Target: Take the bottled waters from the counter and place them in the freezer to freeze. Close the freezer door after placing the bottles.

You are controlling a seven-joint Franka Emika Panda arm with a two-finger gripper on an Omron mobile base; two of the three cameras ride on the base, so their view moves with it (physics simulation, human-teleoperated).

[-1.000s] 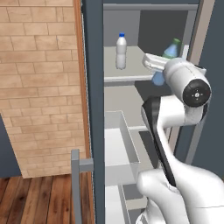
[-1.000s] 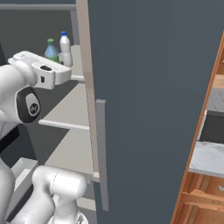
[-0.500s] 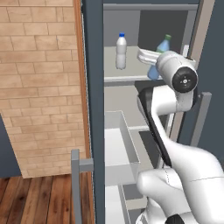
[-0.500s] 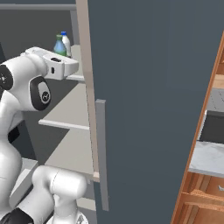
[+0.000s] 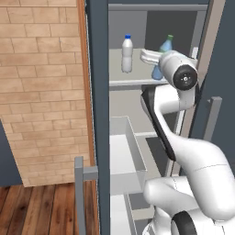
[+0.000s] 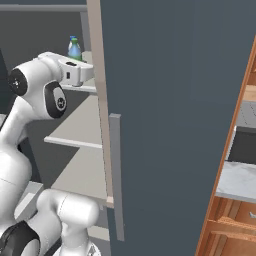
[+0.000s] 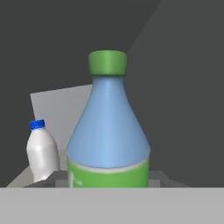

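Observation:
The freezer (image 5: 137, 105) stands open, and its dark door (image 6: 175, 125) with the grey bar handle (image 6: 116, 175) swings out to the right. On the upper shelf (image 5: 133, 81) a whitish bottled water with a blue cap (image 5: 127, 54) stands upright. My gripper (image 7: 108, 180) is shut on the blue-tinted bottle with the green cap (image 7: 108, 131), which is upright over the same shelf, to the right of the whitish one (image 7: 41, 151). In the left base view my hand hides the middle of this green-capped bottle (image 5: 166, 46). Whether it rests on the shelf I cannot tell.
A white drawer (image 5: 126, 156) sticks out below the shelf, next to my arm. A brick wall (image 5: 41, 92) is left of the freezer. Beyond the door on the right are the marbled counter (image 6: 239, 181), a black stovetop (image 6: 245, 145) and wooden cabinets (image 6: 225, 230).
My arm has reached further into the freezer, carrying the green-capped bottle deeper over the upper shelf. The whitish bottle has stayed in place.

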